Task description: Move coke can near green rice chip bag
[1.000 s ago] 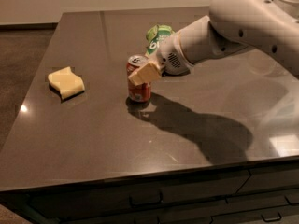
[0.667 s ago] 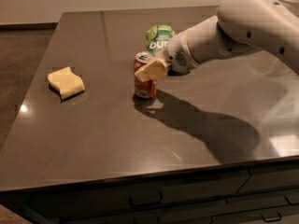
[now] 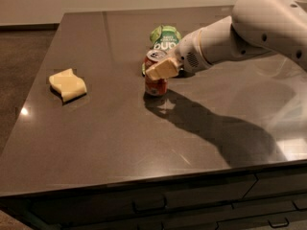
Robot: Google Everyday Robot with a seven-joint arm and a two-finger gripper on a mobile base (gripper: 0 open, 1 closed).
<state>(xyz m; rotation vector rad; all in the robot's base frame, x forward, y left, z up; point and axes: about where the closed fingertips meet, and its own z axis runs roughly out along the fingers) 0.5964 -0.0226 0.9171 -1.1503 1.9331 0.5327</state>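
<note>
coke can (image 3: 156,86) pushed closer to green rice chip bag (image 3: 166,38), hand (image 3: 161,68) not gripping it

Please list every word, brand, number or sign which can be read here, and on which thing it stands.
On the green rice chip bag: white lettering, too blurred to read.
On the coke can: white script, blurred and partly covered by the gripper.
No other text is visible.
</note>
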